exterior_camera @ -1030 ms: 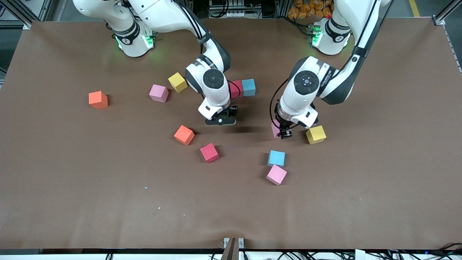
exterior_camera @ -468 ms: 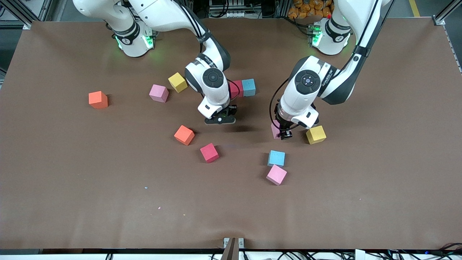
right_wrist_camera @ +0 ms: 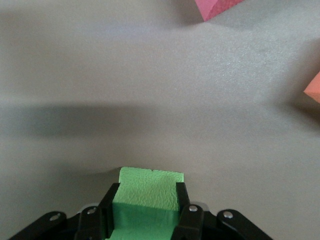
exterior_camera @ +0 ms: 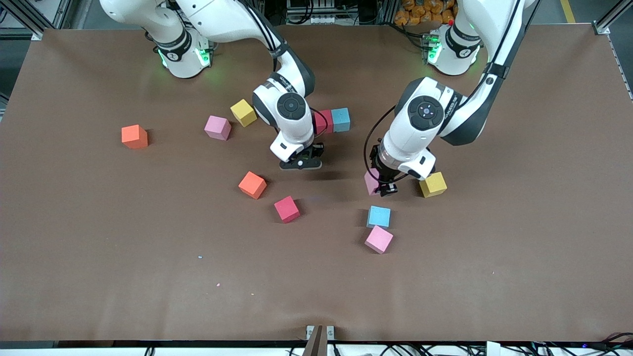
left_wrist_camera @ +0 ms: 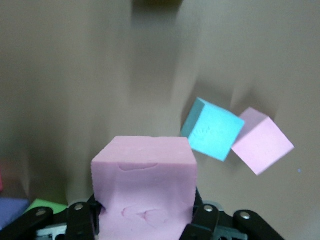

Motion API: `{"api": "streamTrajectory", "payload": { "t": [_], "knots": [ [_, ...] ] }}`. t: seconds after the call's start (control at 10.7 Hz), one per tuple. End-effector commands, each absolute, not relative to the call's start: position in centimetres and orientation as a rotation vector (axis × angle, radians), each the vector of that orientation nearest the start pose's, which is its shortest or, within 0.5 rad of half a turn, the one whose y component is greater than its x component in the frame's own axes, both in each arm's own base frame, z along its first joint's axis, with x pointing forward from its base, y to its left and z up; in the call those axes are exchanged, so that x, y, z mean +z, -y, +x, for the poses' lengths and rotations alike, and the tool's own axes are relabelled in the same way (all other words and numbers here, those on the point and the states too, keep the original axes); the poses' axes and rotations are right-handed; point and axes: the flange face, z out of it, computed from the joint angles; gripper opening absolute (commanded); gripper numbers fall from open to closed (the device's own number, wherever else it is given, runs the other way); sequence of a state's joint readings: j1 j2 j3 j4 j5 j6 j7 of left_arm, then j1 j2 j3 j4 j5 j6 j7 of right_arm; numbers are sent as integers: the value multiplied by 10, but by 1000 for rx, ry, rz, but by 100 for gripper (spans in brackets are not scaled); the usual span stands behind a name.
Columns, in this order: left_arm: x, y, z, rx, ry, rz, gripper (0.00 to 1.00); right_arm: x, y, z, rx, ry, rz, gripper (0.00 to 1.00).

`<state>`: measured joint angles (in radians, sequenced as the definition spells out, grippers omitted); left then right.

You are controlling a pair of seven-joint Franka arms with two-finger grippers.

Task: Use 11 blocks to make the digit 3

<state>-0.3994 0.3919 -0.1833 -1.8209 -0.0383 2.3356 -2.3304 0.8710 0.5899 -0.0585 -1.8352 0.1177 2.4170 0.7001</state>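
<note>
- Two robot arms are working over a brown table (exterior_camera: 99, 277), sorting scattered foam blocks toward a digit 3. Part of the digit shape is already forming, so this looks like a carrying step.
- The left gripper (exterior_camera: 384, 187) is pinching a pink block (left_wrist_camera: 145, 192) between its fingers, hanging over the middle of the table, above a spot just beside a yellow block (exterior_camera: 433, 184).
- A light blue block (exterior_camera: 379, 216) and a second pink block (exterior_camera: 379, 239) are lying touching at a corner, nearer the front edge than the spot under that gripper.
- The right gripper (exterior_camera: 300, 164) is clamping a green block (right_wrist_camera: 146, 196), seen only from its wrist camera, over bare table near the centre.
- A crimson block (exterior_camera: 287, 208) and an orange block (exterior_camera: 252, 185) are sitting nearer the front edge than the spot under the right gripper.
- Toward the back edge, another crimson block (exterior_camera: 324, 121) is touching a light blue block (exterior_camera: 340, 119); a yellow block (exterior_camera: 243, 112), a pink block (exterior_camera: 218, 127) and an orange block (exterior_camera: 134, 136) are trailing toward the right arm's end.
- The next move probably calls for lowering each held block flush against its neighbour, edges squared.
</note>
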Motion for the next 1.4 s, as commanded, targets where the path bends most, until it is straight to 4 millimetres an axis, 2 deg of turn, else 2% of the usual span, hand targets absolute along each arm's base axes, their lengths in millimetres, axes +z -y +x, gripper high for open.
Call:
{"api": "streamTrajectory", "payload": {
  "t": [0.0, 0.09, 0.19, 0.28, 0.37, 0.56, 0.84, 0.94, 1.12, 1.31],
  "knots": [
    [335, 357, 560, -171, -2347, 1868, 0, 194, -459, 428, 109, 55, -3140, 0],
    [328, 356, 561, -181, -2360, 1866, 0, 196, -459, 429, 109, 51, -3138, 7],
    [325, 359, 559, -183, -2357, 1877, 0, 196, -460, 429, 107, 34, -3138, 33],
    [322, 358, 558, -186, -2364, 1878, 0, 196, -460, 429, 107, 27, -3138, 88],
    [322, 357, 559, -186, -2365, 1876, 0, 197, -461, 430, 102, 10, -3135, 100],
    [320, 359, 556, -188, -2368, 1881, 0, 201, -462, 433, 96, -43, -3129, 100],
    [311, 361, 554, -195, -2380, 1889, 0, 231, -462, 449, 44, -116, -3088, 100],
    [304, 368, 549, -202, -2390, 1892, 0, 241, -458, 454, 47, -130, -3085, 100],
    [290, 393, 531, -212, -2427, 1879, 0, 266, -452, 475, 90, -164, -3092, 100],
    [284, 405, 518, -218, -2453, 1872, 0, 281, -445, 488, 90, -194, -3076, 100]
  ]
}}
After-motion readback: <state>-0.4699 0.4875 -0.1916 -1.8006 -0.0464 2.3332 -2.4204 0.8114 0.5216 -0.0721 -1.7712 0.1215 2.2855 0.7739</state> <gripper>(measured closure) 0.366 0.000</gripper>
